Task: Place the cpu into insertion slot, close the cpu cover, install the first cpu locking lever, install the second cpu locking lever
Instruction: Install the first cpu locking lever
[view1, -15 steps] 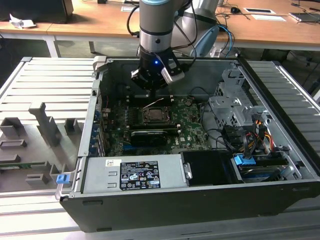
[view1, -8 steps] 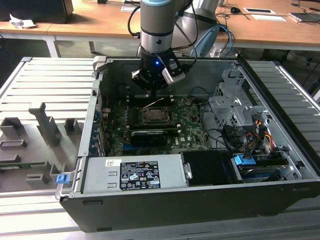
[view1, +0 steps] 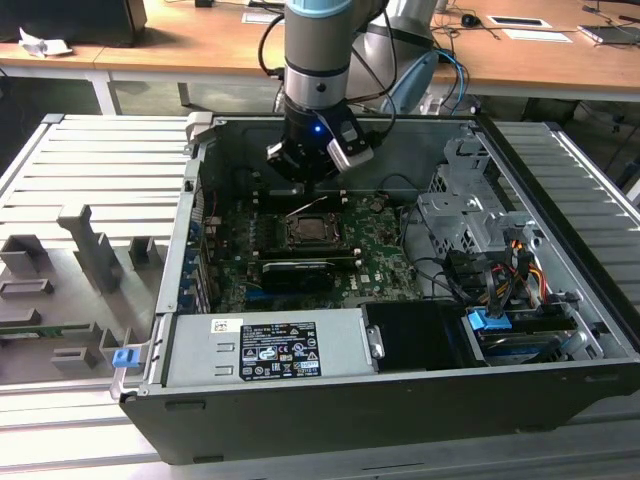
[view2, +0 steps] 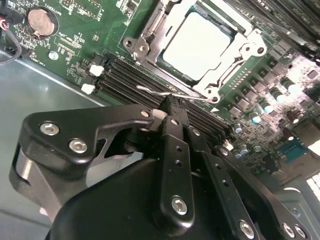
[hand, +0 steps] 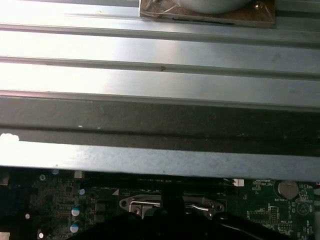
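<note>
in the open computer case, the cpu lies in the insertion slot under the cpu cover; the hand, pressed together, meets a locking lever.

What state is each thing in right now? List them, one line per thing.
cpu: seated in the insertion slot.
cpu cover: down flat over the cpu's edges.
locking lever: raised, not latched, right at the claw's tip.
claw: shut; whether it grips the lever is unclear.
computer case: side open, board exposed.
</note>
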